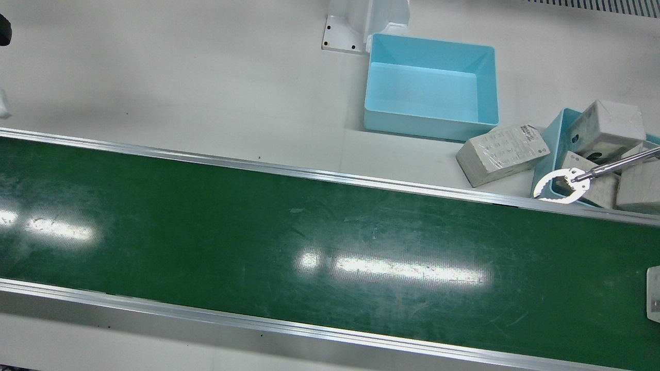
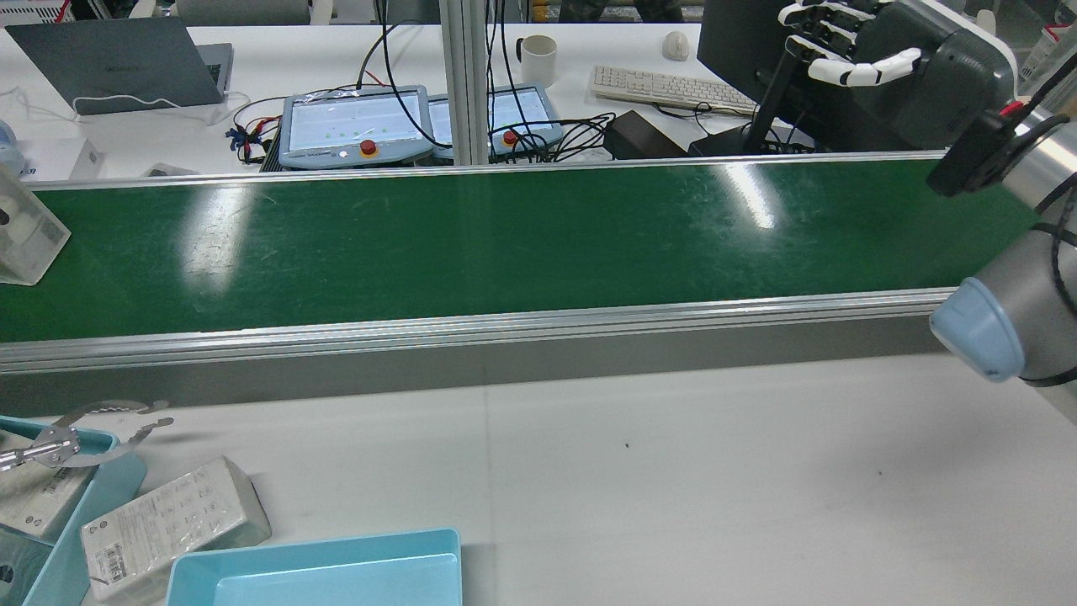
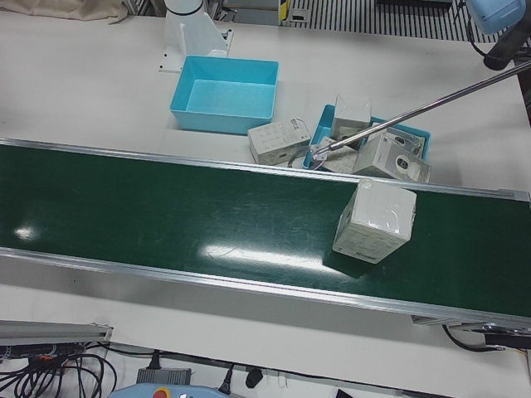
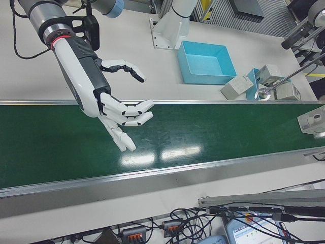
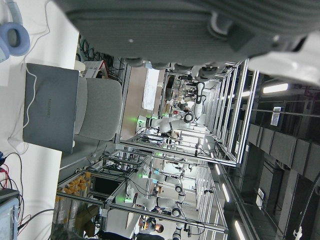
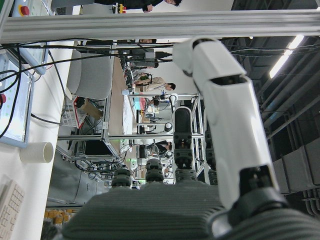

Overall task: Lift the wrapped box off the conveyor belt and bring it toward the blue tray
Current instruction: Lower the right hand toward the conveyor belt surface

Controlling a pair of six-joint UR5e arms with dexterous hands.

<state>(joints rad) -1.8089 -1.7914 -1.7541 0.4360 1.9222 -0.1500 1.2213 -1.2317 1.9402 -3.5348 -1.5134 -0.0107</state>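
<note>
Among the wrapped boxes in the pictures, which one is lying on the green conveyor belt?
The wrapped box near the belt's end on the robot's left side. It alone rests on the conveyor belt; the others lie on the white table or in the second blue tray.

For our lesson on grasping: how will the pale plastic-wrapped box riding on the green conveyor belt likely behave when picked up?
The pale plastic-wrapped box on the green conveyor belt probably stays stiff: its edges look square. The glossy wrap suggests a slippery surface. It stands fairly tall, so a sideways push might tip it.
</note>
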